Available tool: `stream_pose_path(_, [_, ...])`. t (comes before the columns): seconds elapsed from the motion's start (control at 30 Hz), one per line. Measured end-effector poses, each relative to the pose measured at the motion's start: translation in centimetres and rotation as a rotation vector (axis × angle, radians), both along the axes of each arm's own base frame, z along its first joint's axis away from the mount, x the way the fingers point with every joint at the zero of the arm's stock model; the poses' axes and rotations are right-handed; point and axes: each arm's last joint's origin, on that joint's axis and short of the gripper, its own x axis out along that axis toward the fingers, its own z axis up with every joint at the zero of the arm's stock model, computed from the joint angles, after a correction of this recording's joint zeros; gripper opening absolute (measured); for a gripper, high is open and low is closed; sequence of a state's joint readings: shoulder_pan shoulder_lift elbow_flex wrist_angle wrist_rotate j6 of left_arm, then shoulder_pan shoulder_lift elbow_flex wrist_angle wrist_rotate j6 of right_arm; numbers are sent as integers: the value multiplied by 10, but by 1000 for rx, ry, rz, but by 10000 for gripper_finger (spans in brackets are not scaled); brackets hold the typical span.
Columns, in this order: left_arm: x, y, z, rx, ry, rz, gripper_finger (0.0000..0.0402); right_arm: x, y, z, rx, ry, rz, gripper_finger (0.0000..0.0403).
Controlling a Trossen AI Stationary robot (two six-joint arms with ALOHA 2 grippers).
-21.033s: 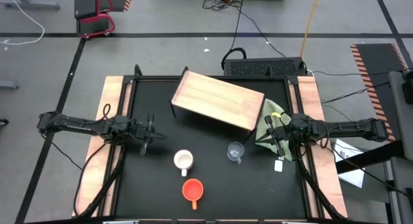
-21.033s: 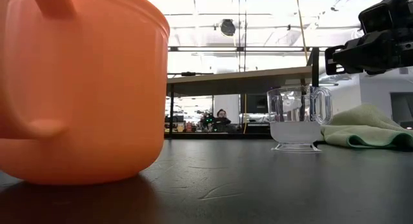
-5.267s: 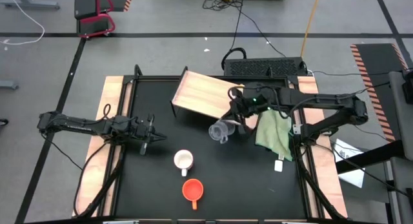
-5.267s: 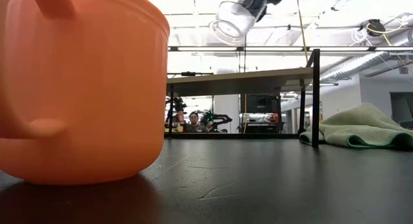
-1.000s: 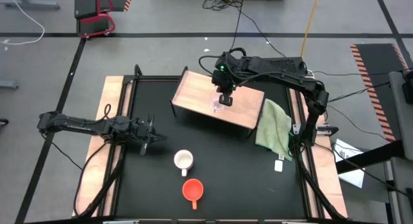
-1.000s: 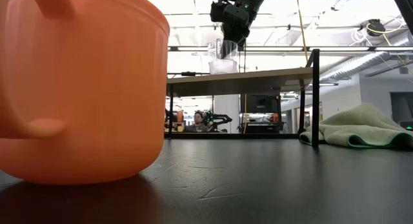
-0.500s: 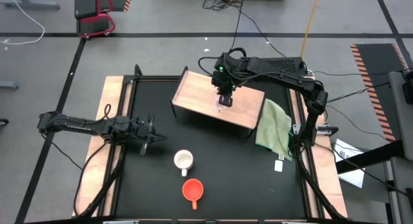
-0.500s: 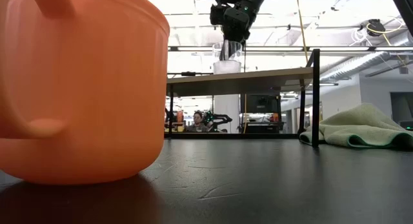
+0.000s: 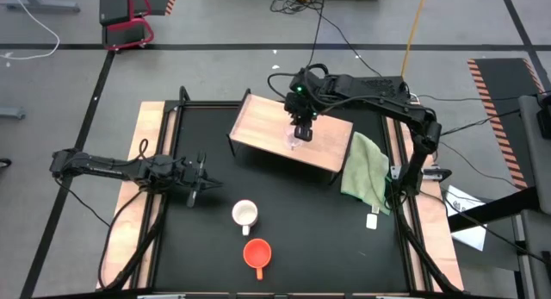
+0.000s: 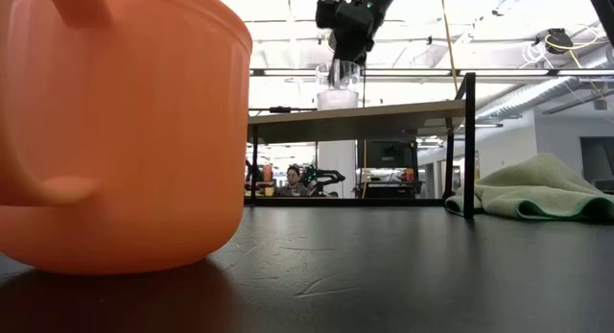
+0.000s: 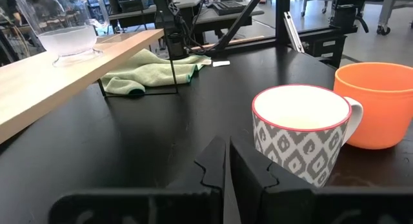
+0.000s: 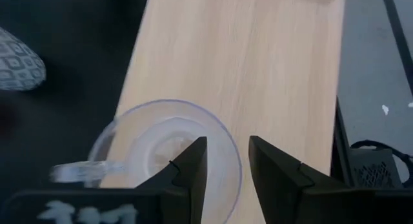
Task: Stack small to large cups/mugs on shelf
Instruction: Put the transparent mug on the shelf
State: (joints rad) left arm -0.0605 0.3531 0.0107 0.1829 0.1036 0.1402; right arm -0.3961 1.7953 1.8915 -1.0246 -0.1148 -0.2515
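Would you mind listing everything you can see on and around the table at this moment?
Clear cup: one, transparent, standing upright on the shelf under the right gripper.
White patterned mug: one, white with a dark pattern, on the black table in front of the shelf.
Orange mug: one, orange-red, on the table near its front edge, beside the white patterned mug.
Shelf: one, light wood on thin black legs, at the back of the table.
Cloth: one, pale green, crumpled on the table to the right of the shelf.
Table: one, black top.
Left gripper: shut, empty, low over the table's left side.
Right gripper: open, fingers astride the clear cup's rim.
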Motion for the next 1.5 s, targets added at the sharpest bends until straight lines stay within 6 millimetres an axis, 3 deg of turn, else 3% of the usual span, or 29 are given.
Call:
stream_pose_path(0.63, [0, 0, 0, -14, 1, 2, 26, -33, 21, 44, -11, -109, 5, 103])
stream_pose_path(0.73, [0, 0, 0, -15, 1, 3, 26, -42, 26, 52, -28, -111, 27, 79])
stream_pose_path(0.83, [0, 0, 0, -15, 1, 2, 26, -48, 31, 57, -81, -122, 28, 29])
stream_pose_path(0.9, [0, 0, 0, -15, 1, 2, 26, -53, 36, 57, -102, -116, 41, 8])
stream_pose_path(1.13, [0, 0, 0, -19, 2, 3, 26, -73, 49, 43, -107, -165, 15, 2])
stream_pose_path(1.5, [0, 0, 0, -20, 2, 3, 26, -135, 75, 22, -77, -344, 49, 0])
